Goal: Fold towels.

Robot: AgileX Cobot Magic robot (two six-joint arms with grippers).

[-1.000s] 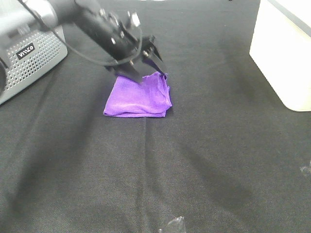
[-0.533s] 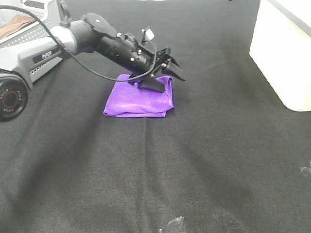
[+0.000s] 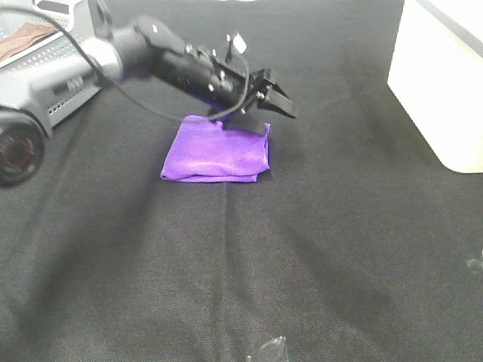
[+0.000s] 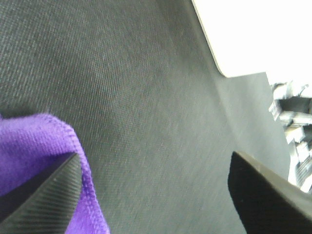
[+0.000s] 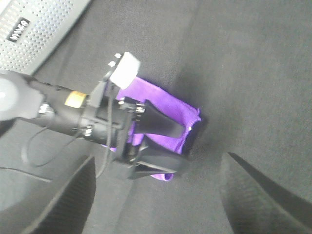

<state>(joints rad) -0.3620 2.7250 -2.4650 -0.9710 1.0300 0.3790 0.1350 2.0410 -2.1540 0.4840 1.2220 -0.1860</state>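
The purple towel [image 3: 215, 151] lies folded into a compact square on the dark surface [image 3: 317, 249], left of centre. The left hand [image 3: 275, 109] hovers at its far right corner, fingers spread and released, gripping nothing, apparently clear of the cloth. The right hand [image 5: 156, 195] hangs above, fingers parted and empty. Judged nearly complete; the white box [image 3: 445, 75] stands well apart.

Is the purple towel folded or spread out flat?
Folded. The purple towel lies as a compact square with layered edges along its front and right side.
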